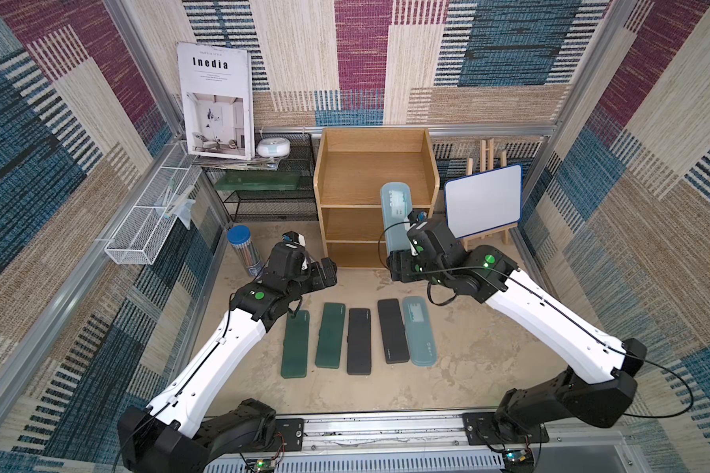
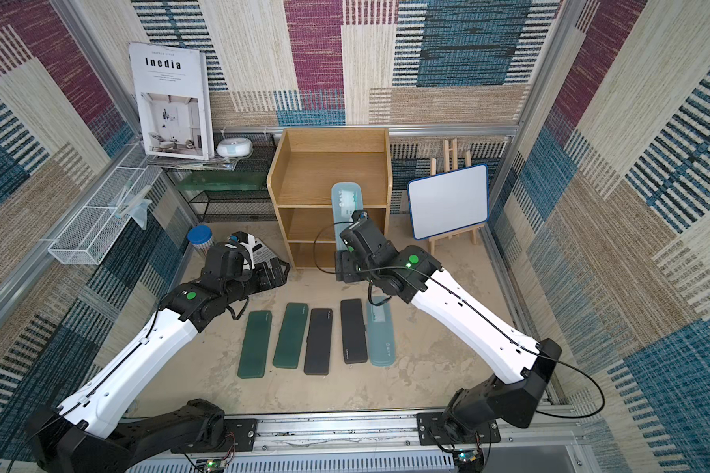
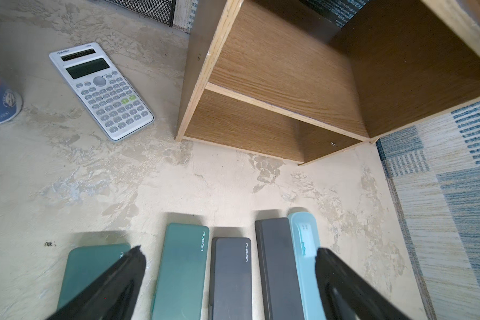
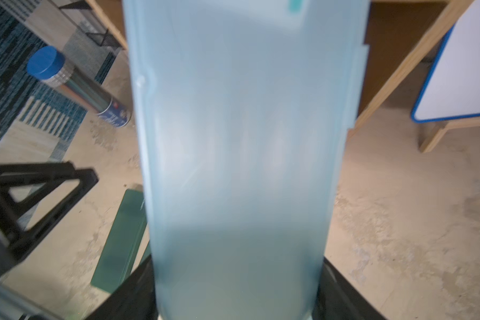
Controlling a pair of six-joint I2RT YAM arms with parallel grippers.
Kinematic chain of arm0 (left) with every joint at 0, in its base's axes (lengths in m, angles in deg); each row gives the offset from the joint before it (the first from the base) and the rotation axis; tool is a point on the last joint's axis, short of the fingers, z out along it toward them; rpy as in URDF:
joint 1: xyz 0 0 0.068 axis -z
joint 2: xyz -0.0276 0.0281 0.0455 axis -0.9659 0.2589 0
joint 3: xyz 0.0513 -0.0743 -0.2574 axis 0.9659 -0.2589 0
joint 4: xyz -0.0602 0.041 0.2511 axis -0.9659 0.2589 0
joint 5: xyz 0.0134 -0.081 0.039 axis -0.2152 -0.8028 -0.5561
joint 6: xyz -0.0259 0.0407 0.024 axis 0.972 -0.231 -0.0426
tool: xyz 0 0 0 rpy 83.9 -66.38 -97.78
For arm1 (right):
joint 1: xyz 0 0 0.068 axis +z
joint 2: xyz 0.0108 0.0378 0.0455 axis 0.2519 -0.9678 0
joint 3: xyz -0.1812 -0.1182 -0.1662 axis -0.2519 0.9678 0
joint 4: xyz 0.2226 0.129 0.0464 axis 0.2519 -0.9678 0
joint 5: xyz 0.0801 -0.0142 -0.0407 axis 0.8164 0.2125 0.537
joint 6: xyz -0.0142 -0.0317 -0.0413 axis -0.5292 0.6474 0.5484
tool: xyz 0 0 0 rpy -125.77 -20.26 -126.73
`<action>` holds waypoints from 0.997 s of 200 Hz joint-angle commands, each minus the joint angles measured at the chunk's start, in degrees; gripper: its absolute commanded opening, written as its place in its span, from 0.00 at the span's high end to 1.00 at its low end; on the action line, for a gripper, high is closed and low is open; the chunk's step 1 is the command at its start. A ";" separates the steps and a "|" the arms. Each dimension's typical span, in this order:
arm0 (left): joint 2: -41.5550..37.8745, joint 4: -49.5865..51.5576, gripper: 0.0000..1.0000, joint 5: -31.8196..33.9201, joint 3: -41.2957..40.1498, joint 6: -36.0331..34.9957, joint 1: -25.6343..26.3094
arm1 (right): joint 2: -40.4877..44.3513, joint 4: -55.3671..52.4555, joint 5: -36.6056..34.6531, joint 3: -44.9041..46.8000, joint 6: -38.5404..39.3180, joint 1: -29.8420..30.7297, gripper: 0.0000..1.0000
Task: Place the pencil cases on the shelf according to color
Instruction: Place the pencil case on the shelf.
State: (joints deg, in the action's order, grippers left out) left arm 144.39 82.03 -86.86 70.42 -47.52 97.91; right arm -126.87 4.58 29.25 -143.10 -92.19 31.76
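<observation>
**Woven-walled cell: blue case going up to the shelf**

Patchwork woven walls are boxing in the mottled table (image 1: 488, 348), and the shelf (image 1: 369, 176) is standing empty at 12 o'clock. At about 1 o'clock, just in front of it, my right fingers (image 4: 344, 296) are clamping the held blue case (image 1: 394, 213) across its narrow width, near its lower end. It is standing nearly upright, and its far end is showing against the front edge of the top tier. I cannot tell whether it is touching.

I am judging it light, stiff, smooth plastic. Most of its length is reaching past the grip, so it could swivel or slip. A hold nearer the middle, again across the width, would be steadier.

My left fingers (image 3: 117, 279) are gaping with nothing between them, hovering over the row at 6 o'clock. That row is lying flat and side by side: two green cases (image 1: 331, 336), two black cases (image 1: 359, 342) and the second blue case (image 1: 419, 331).
</observation>
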 commanded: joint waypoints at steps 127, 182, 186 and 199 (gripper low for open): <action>-0.33 -0.19 0.00 -4.78 -0.61 0.60 -0.19 | -30.40 -4.73 2.02 -37.87 10.02 -14.60 0.25; -0.53 0.98 0.00 -3.45 -0.27 -0.07 -0.19 | -29.74 -2.87 1.61 -37.85 8.96 -14.70 0.06; -0.65 1.23 0.00 -3.19 -0.22 -0.29 -0.20 | -29.44 -2.60 1.50 -37.78 8.97 -14.70 0.06; -0.95 2.12 0.00 -2.44 -0.01 -0.94 -0.16 | -28.05 -1.49 1.98 -37.55 9.15 -14.70 0.05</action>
State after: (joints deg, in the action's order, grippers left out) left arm 144.12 82.70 -91.21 69.83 -46.83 97.72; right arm -156.71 3.78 31.76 -181.09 -81.59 17.29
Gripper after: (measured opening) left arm 0.997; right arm 0.942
